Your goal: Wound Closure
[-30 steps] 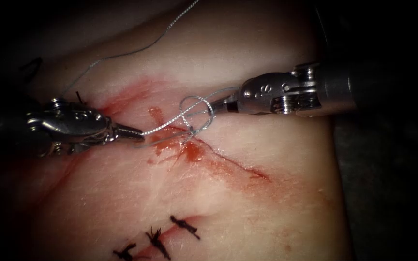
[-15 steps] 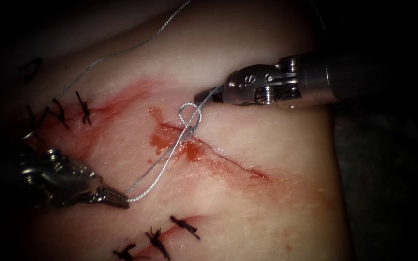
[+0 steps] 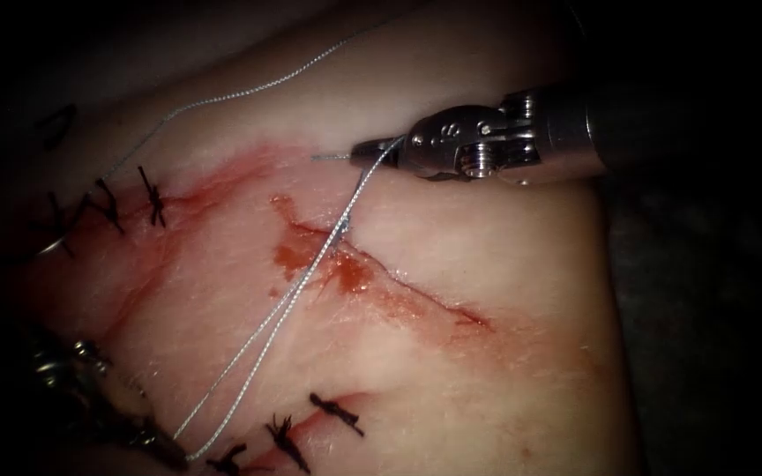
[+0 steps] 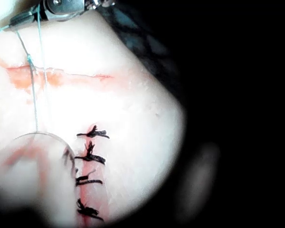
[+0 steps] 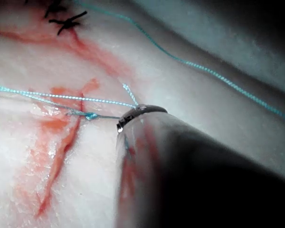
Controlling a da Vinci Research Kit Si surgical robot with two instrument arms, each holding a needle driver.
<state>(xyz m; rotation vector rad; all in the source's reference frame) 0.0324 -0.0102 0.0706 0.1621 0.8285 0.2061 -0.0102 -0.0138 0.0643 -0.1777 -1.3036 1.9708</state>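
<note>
The cut [image 3: 416, 295] runs slantwise across the tissue [image 3: 487, 379], with red fluid [image 3: 297, 256] at its upper end. A small knot [image 3: 343, 228] of silver thread [image 3: 266, 326] sits on the cut there. From the knot one strand rises to my right tool [image 3: 365, 152], whose jaws are shut on it, a short tail poking out. Two strands run down-left to my left tool [image 3: 178, 454], dim at the lower left and shut on the thread. The knot [image 5: 90, 115] lies below the right tool's tip [image 5: 133, 114]. A thin curved arc [image 4: 47, 137] lies near the left tool; needle or thread, I cannot tell.
Black finished stitches sit at the lower middle [image 3: 337, 412] and upper left [image 3: 153, 196], also as a row [image 4: 90, 156]. A long slack strand [image 3: 222, 97] crosses the tissue's far side. The tissue's edge drops off on the right [image 3: 615, 353].
My left tool has pulled its thread down and to the left. The open loop by the right tool has drawn down to a small knot on the cut. The right tool edged up-left.
</note>
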